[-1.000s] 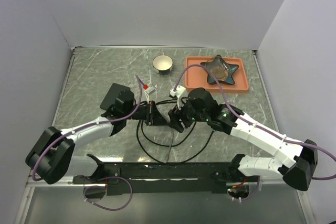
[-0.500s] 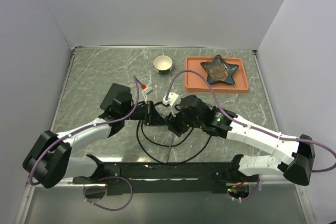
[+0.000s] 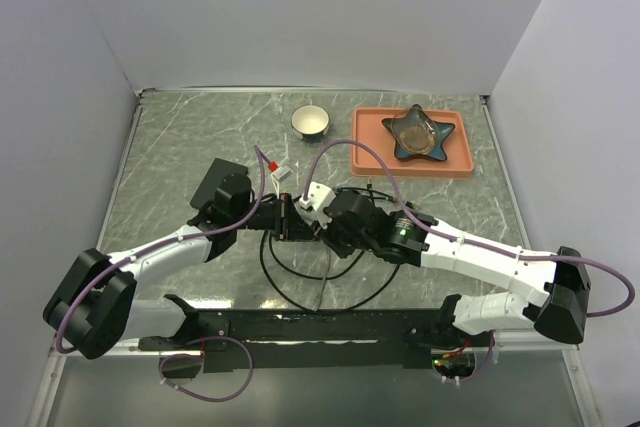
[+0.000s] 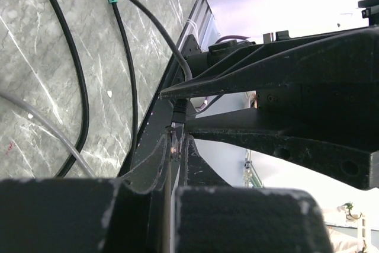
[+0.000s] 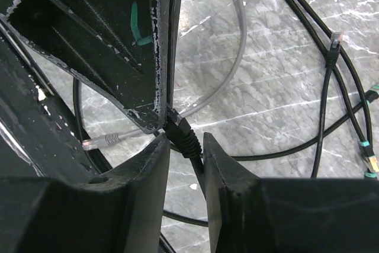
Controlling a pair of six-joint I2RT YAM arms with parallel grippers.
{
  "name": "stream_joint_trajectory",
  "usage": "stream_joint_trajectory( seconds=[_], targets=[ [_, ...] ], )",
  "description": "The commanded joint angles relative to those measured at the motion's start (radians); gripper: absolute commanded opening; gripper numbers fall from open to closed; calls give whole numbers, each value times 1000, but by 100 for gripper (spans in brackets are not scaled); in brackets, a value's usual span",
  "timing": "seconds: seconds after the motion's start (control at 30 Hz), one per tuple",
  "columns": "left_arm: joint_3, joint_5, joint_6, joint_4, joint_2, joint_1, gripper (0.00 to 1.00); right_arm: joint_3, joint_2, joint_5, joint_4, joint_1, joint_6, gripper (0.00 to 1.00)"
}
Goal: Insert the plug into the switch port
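Observation:
My left gripper [image 3: 296, 219] and right gripper [image 3: 320, 231] meet tip to tip at the table's middle. In the right wrist view my jaws [image 5: 186, 141] are closing around the ribbed boot of a black plug [image 5: 181, 132]. Its head is hidden behind the left gripper's finger [image 5: 118, 45]. In the left wrist view my jaws [image 4: 176, 141] are shut on the same plug's clear tip, with its black body [image 4: 177, 111] just beyond them. A black box [image 3: 215, 182], perhaps the switch, lies by the left arm. No port shows on it.
Loose cables loop on the marble [image 3: 300, 282]. A grey cable's clear plug [image 5: 98, 141] and further plugs [image 5: 336, 39] lie nearby. A white bowl [image 3: 311, 121] and an orange tray [image 3: 462, 163] with a star dish [image 3: 420, 134] stand at the back. A black rail [image 3: 300, 327] runs along the front.
My right gripper has turned, with its tips still at the left gripper's tips. The left arm has barely moved.

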Motion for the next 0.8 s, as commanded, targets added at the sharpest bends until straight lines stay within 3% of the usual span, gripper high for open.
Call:
stream_joint_trajectory(
  seconds=[0.0,0.07,0.17,0.33,0.37,0.4,0.5,0.67,0.77],
  targets=[
    [1,24,16,53,-5,2,1,41,-13,95,30,21,10,25],
    [1,24,14,56,3,2,1,35,-29,107,47,27,10,12],
    [7,8,28,26,4,2,2,24,-46,112,63,29,10,0],
    [20,-81,45,-37,-11,21,28,14,-55,126,69,30,10,0],
    [20,-101,46,-49,-19,36,36,12,-55,126,67,30,12,0],
    [12,-121,43,-65,-26,48,53,12,-53,126,66,30,10,0],
    [-12,-192,25,-82,-63,96,70,9,-47,124,66,29,10,0],
    [-72,-262,-7,-59,-143,191,80,7,-35,109,79,30,33,0],
    [-94,-346,18,-128,-220,261,84,10,-19,110,86,29,33,0]
  ],
)
